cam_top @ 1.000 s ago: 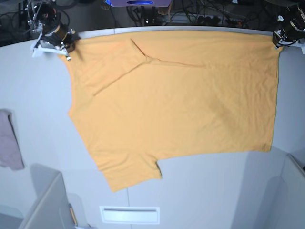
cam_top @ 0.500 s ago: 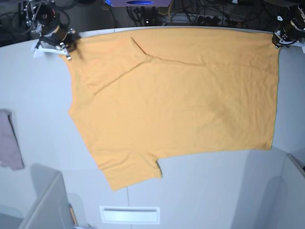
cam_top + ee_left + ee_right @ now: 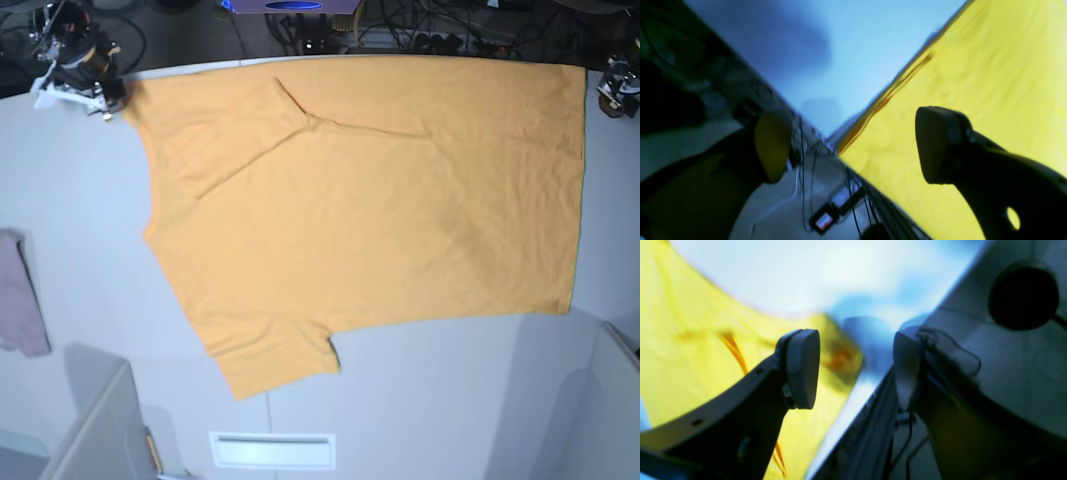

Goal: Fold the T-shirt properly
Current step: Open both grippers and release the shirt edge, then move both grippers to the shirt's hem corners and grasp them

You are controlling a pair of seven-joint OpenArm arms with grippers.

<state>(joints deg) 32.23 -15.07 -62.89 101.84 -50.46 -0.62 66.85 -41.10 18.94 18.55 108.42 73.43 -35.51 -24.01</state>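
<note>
The orange-yellow T-shirt [image 3: 370,210] lies spread flat on the pale table [image 3: 450,400]. One sleeve is folded onto it at the far left and the other points toward the front. In the base view my right gripper [image 3: 100,95] sits just off the shirt's far left corner, and my left gripper [image 3: 612,95] just off its far right corner. In the right wrist view the right gripper [image 3: 855,370] is open with the T-shirt [image 3: 690,340] beside one finger. The left gripper [image 3: 853,146] is open too, above the corner of the T-shirt [image 3: 973,100]. Neither holds cloth.
A small pinkish-mauve cloth [image 3: 20,295] lies at the table's left edge. Cables [image 3: 400,35] run behind the far edge. A white slotted plate [image 3: 272,450] sits near the front, with grey panels [image 3: 95,430] at the front corners.
Both grippers have opened and let go of the shirt's far corners. Each has drawn outward, away from the cloth. The shirt has stayed flat in place.
</note>
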